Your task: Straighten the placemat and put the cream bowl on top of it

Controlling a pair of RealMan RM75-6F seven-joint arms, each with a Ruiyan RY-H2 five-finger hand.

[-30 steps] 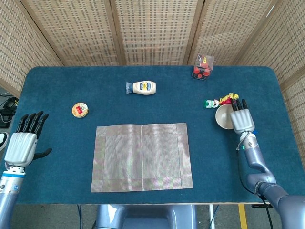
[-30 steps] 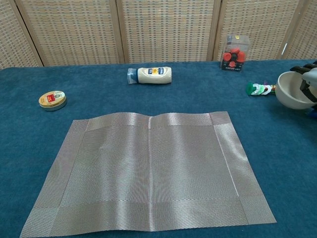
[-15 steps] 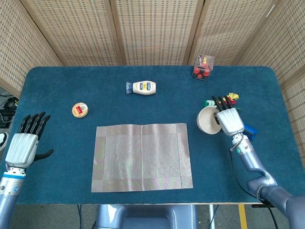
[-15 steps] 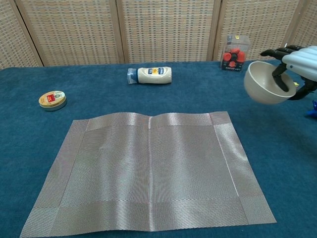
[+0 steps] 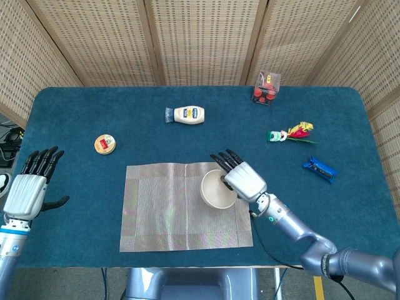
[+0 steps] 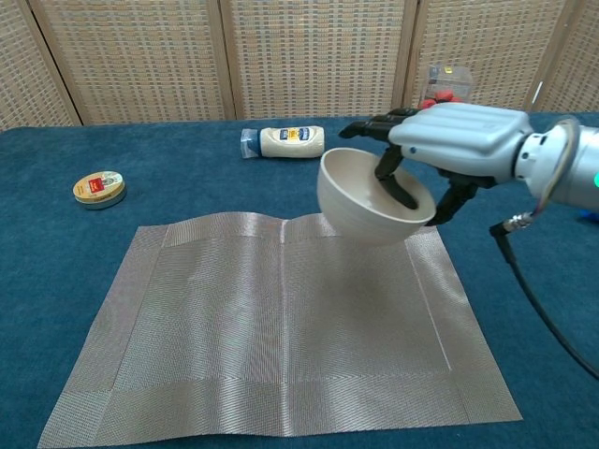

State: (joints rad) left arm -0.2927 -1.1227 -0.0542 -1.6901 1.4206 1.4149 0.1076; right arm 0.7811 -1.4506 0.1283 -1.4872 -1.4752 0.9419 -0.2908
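The grey woven placemat (image 5: 169,209) (image 6: 262,337) lies flat and square to the table's front edge. My right hand (image 5: 240,177) (image 6: 459,140) holds the cream bowl (image 5: 217,189) (image 6: 365,198) by its rim, fingers inside it, tilted and lifted above the placemat's right half. My left hand (image 5: 28,187) hovers at the table's left edge, fingers spread, holding nothing; it does not show in the chest view.
A mayonnaise bottle (image 5: 187,115) (image 6: 290,141) lies at the back centre. A small round tin (image 5: 105,144) (image 6: 98,188) sits left. A clear box of red items (image 5: 266,87) stands back right. A colourful toy (image 5: 290,133) and a blue packet (image 5: 319,169) lie at the right.
My right hand has carried the bowl leftward from the table's right side to above the placemat's right half. The blue packet is now uncovered. The left hand has barely moved.
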